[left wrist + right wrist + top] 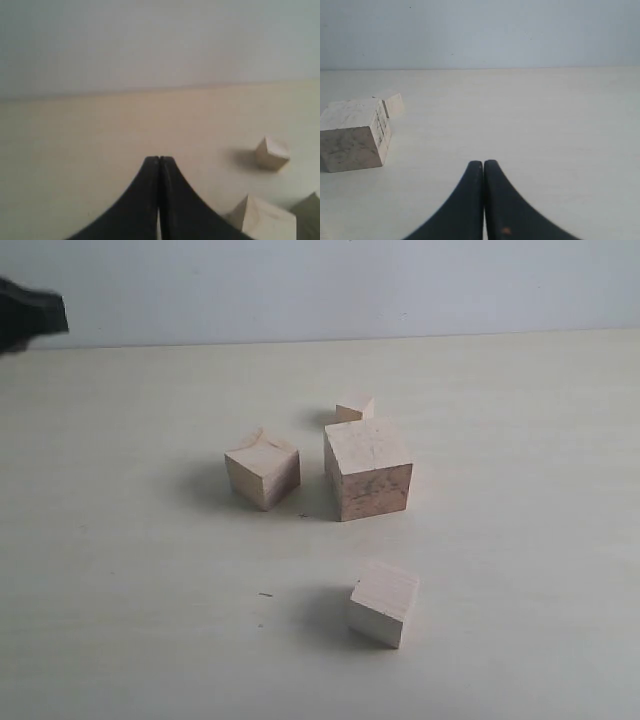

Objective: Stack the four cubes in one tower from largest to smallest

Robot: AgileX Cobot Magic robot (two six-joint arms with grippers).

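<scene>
Four wooden cubes stand apart on the table. In the exterior view the largest cube, mottled brown, is at the middle. The second cube is just to its left and the smallest cube behind it. The third cube sits nearer the front. My left gripper is shut and empty; a dark part of it shows at the far left edge. A small pale cube and a bigger one lie off to its side. My right gripper is shut and empty, with the largest cube well aside of it.
The pale table runs back to a light grey wall. In the right wrist view a smaller cube peeks out behind the largest one. The right gripper does not show in the exterior view.
</scene>
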